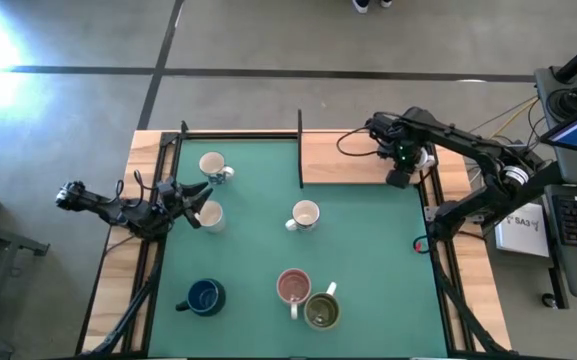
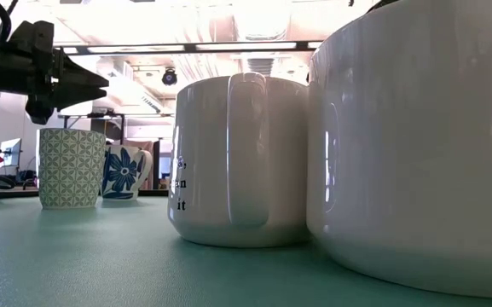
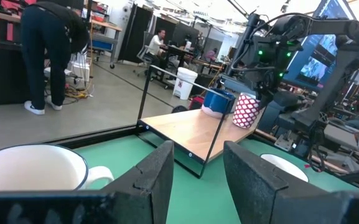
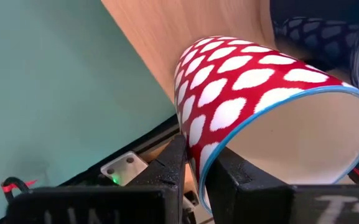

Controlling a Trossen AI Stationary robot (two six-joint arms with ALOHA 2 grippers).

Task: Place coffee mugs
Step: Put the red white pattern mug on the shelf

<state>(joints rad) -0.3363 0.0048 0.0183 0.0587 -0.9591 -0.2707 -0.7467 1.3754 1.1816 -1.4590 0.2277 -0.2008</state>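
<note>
The right end effector [image 4: 198, 171] is pinched on the rim of a red mug with white dots [image 4: 254, 99], one finger inside and one outside, and the mug is held tilted over the wooden shelf [image 1: 343, 165] at the far right of the tabletop [image 1: 368, 280]. A dark blue mug [image 3: 216, 101] is seen just beside it on the shelf.

The mug should be brought upright before it is lowered and set down with a gap kept from the blue mug (a rim pinch lets a mug swing). The fingers are best spread only once the base is seen flat on the wood.

The left end effector [image 1: 190, 197] is spread and waits near two white mugs [image 1: 212, 166] at the left; other mugs stand on the green mat.
</note>
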